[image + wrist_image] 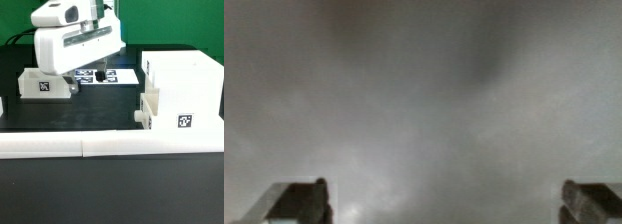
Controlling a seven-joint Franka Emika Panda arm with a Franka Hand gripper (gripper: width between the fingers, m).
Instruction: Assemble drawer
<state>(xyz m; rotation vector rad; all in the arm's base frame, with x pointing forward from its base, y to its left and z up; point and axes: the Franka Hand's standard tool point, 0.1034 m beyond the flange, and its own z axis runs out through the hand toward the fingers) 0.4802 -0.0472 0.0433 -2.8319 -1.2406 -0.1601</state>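
We see the tool point(71, 84) low in the upper left of the exterior view, hanging at the right end of a small tray point(44, 84) that sits on the black bench point(100, 112) with its tag facing the camera. The tray seems to lie with its long side across the frame, so the tool stands at one short end, not over the middle. We cannot tell whether a finger touches the tray wall.

In the wrist view the tool point(445, 204) is released: its two fingertips point(295, 202) stand wide apart with nothing between them, only a pale blurred surface close ahead, too soft to name.

The housing point(182, 92) stands upright at the right of the exterior view, well apart from the tool, and what we take for the second tray point(146, 114) is at its foot. The marker board point(104, 76) lies flat just behind the tool.

The arm point(72, 40) is folded over the tray, wrist pointing down.

We judge that the next move turns on centring over the tray wall.
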